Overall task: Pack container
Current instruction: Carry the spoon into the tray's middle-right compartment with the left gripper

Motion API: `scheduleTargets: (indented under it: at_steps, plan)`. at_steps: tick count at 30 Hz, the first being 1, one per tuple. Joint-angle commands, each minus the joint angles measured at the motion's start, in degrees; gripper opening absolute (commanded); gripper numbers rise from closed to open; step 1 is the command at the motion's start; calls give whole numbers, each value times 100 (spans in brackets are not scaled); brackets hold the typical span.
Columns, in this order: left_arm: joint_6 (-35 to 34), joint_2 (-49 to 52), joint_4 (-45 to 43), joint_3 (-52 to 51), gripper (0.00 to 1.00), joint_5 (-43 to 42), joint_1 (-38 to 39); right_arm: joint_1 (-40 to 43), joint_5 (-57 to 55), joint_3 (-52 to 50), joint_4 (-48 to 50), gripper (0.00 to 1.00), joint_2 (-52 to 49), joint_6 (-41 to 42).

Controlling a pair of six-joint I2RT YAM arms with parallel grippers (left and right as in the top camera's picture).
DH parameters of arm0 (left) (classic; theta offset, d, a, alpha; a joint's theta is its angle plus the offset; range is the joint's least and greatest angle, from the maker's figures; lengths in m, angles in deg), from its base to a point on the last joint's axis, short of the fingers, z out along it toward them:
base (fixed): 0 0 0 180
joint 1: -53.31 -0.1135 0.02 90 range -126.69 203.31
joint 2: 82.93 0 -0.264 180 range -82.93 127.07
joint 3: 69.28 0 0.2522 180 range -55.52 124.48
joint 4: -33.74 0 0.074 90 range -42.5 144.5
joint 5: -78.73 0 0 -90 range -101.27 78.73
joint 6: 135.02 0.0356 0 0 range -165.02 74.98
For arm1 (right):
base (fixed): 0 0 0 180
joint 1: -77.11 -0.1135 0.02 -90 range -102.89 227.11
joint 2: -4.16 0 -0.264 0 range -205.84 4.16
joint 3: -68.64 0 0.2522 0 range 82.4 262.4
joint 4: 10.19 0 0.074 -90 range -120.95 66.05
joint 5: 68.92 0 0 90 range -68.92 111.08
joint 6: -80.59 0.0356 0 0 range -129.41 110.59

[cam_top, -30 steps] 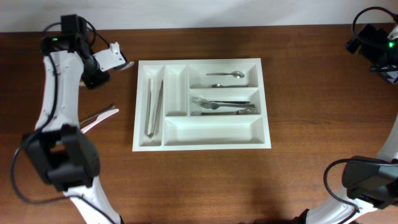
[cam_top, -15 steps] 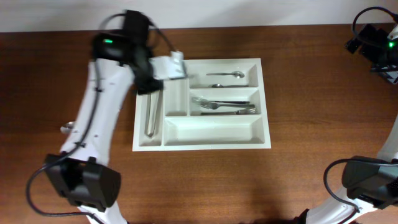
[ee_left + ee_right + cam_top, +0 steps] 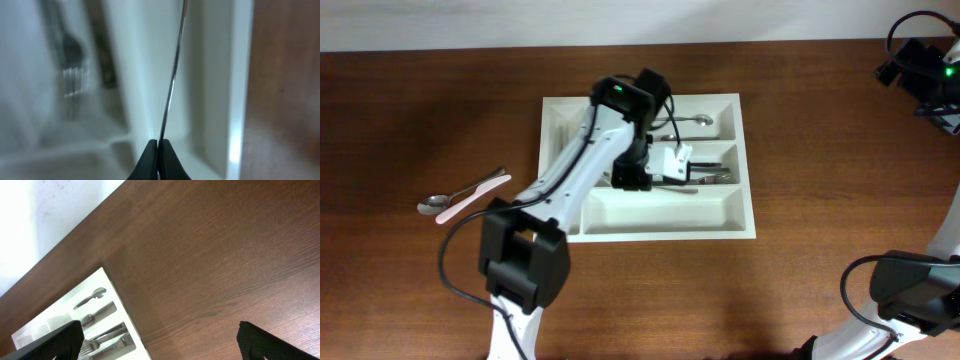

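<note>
Our large white rectangular plastic cutlery tray (image 3: 660, 210) sits mid-table on the brown wooden table (image 3: 820, 280). Above its long compartments, near the steel forks (image 3: 718, 177), our left gripper (image 3: 158, 145) pinches a thin metal utensil (image 3: 172, 75) edge-on, probably to lower it in. Our right gripper (image 3: 160, 330) hangs wide open, well aside.

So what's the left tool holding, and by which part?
A thin metal utensil, pinched near its middle in the shut left tool; which utensil is unclear.
</note>
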Motion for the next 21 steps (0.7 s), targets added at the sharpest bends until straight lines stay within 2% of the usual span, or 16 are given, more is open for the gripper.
scheduleTargets:
  at_steps: [1,21]
  plan:
    - [-59,31,157,20,2,-393,166,42,-72,-4,0,99,-13,-7]
    - [-741,31,170,17,2,-535,382,42,-72,-4,0,99,-13,-7]
